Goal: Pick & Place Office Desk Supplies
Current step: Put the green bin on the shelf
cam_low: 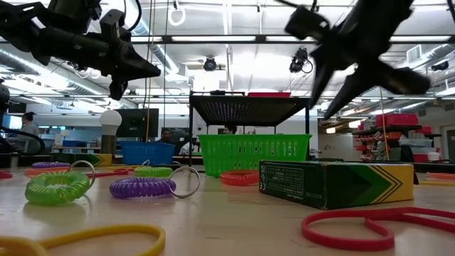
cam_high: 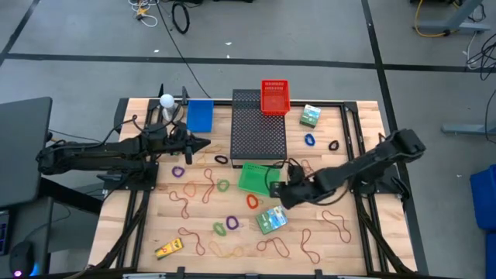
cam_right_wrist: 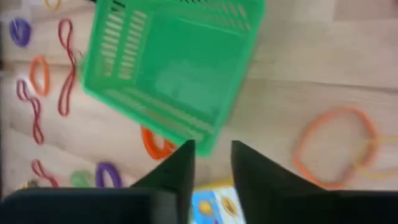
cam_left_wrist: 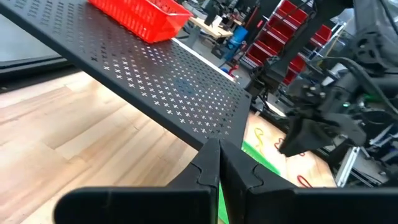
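Observation:
My right gripper (cam_high: 277, 190) (cam_right_wrist: 212, 157) hangs open over the table, just in front of the green basket's (cam_high: 253, 177) (cam_right_wrist: 174, 68) near right corner, with nothing between its fingers. An orange ring (cam_right_wrist: 155, 146) (cam_high: 253, 202) and a green printed box (cam_high: 271, 220) (cam_low: 334, 183) lie on the wood close by. My left gripper (cam_high: 204, 144) (cam_left_wrist: 219, 163) is shut and empty in the air, left of the black mesh box (cam_high: 258, 128). Purple and green rings (cam_low: 142, 188) (cam_low: 57, 188), a yellow item (cam_high: 168, 248) and thin rubber bands (cam_high: 209, 186) lie scattered on the table.
A red basket (cam_high: 274, 97) sits on the mesh box's far end. A blue bin (cam_high: 200, 115) and a white bulb (cam_high: 166, 101) stand at the far left. Another green box (cam_high: 311, 116), a blue ring (cam_high: 310, 140) and a black ring (cam_high: 334, 145) lie at the far right.

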{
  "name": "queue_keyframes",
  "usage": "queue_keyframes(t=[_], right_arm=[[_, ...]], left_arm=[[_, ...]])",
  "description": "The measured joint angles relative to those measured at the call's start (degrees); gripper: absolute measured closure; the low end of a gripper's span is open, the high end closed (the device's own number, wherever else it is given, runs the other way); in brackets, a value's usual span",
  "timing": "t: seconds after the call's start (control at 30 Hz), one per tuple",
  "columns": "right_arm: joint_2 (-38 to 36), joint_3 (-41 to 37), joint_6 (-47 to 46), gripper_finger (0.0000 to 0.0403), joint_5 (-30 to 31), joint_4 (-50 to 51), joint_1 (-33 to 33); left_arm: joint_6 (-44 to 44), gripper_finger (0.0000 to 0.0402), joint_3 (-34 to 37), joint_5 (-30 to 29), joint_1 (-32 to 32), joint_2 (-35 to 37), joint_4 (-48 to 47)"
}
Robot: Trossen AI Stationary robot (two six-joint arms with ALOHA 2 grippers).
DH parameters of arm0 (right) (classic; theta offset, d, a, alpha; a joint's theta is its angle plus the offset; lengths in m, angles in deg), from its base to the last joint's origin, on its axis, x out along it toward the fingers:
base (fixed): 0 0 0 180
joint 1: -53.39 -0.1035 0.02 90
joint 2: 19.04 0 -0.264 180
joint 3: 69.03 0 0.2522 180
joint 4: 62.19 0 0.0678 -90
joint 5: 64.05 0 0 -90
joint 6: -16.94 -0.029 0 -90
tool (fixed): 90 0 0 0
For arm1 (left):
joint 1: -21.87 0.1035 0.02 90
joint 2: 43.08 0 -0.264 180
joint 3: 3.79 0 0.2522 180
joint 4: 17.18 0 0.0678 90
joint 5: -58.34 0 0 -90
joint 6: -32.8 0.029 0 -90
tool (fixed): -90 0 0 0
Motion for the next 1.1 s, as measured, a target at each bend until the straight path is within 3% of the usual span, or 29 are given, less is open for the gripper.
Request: queue_keyframes(t=[0.13,0.27,0.4,0.6,0.83,0.97,1.1], right_arm=[[2.07,0.01,2.84,0.0237,-2.18,-2.92,3.41],[4.63,-0.01,3.66,0.0236,-6.50,-1.07,6.36],[5.83,-0.01,6.55,0.0273,-6.74,-1.98,7.61],[5.91,0.04,12.86,0.0383,-5.49,-2.40,6.64],[3.91,4.07,21.42,0.0387,-5.91,-1.26,2.58],[4.00,11.55,31.40,0.0393,-4.38,0.10,1.72],[8.93,19.50,40.57,0.0393,-3.75,0.51,4.00]], left_arm=[[0.09,0.0395,0.00,0.08,0.00,0.00,0.00],[-0.14,0.0395,0.00,-1.72,0.00,0.00,-0.02],[1.23,0.0394,-0.01,-2.38,0.00,0.00,-1.90],[2.13,0.0394,0.00,-4.01,0.04,0.02,-5.69],[2.44,0.0394,0.00,-5.17,0.07,0.02,-7.61],[3.19,0.0394,0.00,-3.89,0.11,0.02,-8.73],[4.54,0.0394,0.00,-2.06,0.06,0.02,-9.67]])
